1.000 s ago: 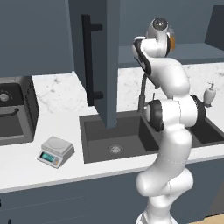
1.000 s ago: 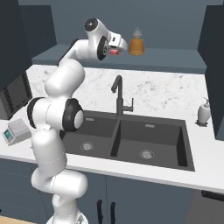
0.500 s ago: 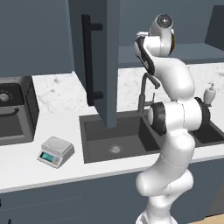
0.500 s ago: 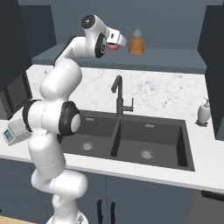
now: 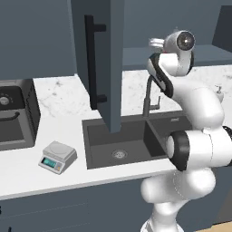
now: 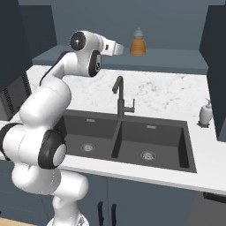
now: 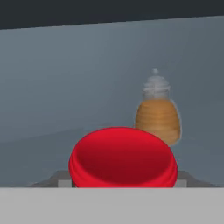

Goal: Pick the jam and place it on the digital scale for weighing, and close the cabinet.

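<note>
Hand view: the jam, red lid uppermost, sits close against the camera with grey finger parts showing just to either side of the lid, which reads as the gripper clamped on the jar; the fit looks like a side grasp below the lid, chosen, by judgement, to keep the jar upright for carrying. Orange bottle with pale cap stands beyond and to one side on the cabinet shelf, near the jam but apart from it; it is the one neighbour that a careless withdrawal could knock. Right base view: gripper held high at shelf level, with a trace of red at its tip, beside the orange bottle. Left base view: cabinet door stands open, edge-on, its long black handle facing away from the arm, hanging over the sink; it lies between the shelf and the digital scale, so the route down probably has to pass around it. Digital scale rests on the worktop left of the sink, top plate bare, well apart from the jam. Faucet rises behind the sink, below the arm; soap dispenser stands at the far right of the worktop. Cabinet closing not yet done.
</note>
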